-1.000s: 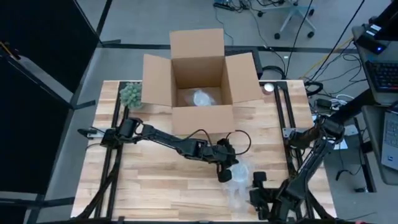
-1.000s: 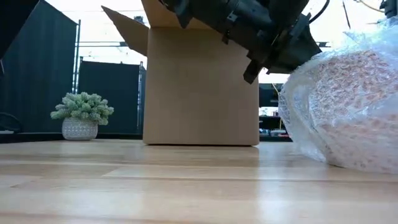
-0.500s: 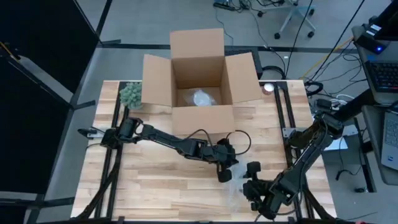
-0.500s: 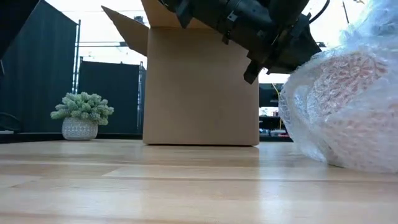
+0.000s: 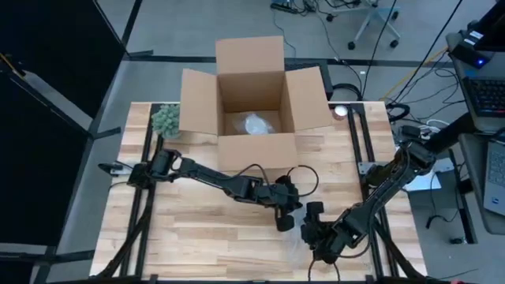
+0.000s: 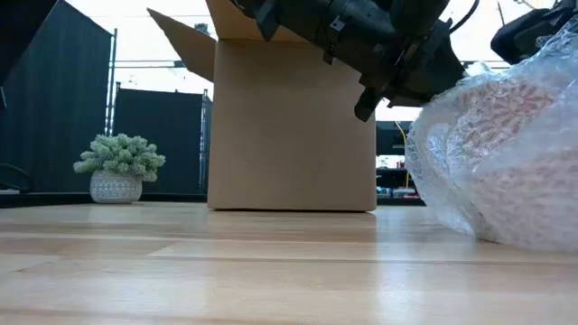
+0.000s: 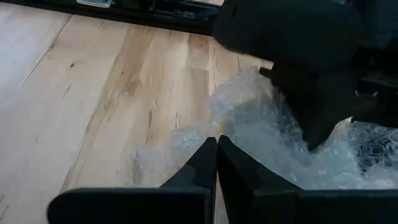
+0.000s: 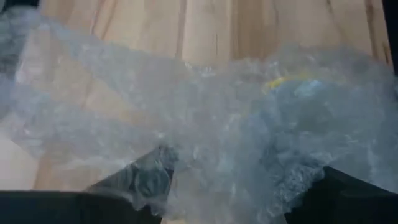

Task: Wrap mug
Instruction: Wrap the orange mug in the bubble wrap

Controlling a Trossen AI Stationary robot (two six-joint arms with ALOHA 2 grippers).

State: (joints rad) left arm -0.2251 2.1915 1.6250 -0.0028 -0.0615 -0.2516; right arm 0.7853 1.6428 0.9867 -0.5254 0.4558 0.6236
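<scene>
An open cardboard box (image 5: 254, 95) and a potted plant (image 5: 166, 120) stood behind the bubble wrap (image 6: 506, 153) bundling the mug on our worktop (image 5: 197, 229). Our left tool (image 7: 216, 144) was pinched together on the wrap. Our right tool (image 5: 314, 235) had moved in from the edge; the wrap hid its grip.

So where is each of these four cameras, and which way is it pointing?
High view: above the table, looking straight down at the cardboard box, both arms showing.
Low view: at table height, looking level across at the box, a dark arm overhead.
Left wrist view: on the left arm, looking past the left gripper, fingers together, at the bubble wrap.
Right wrist view: on the right arm, wrap draped over the right gripper.
All four share the bubble wrap.
</scene>
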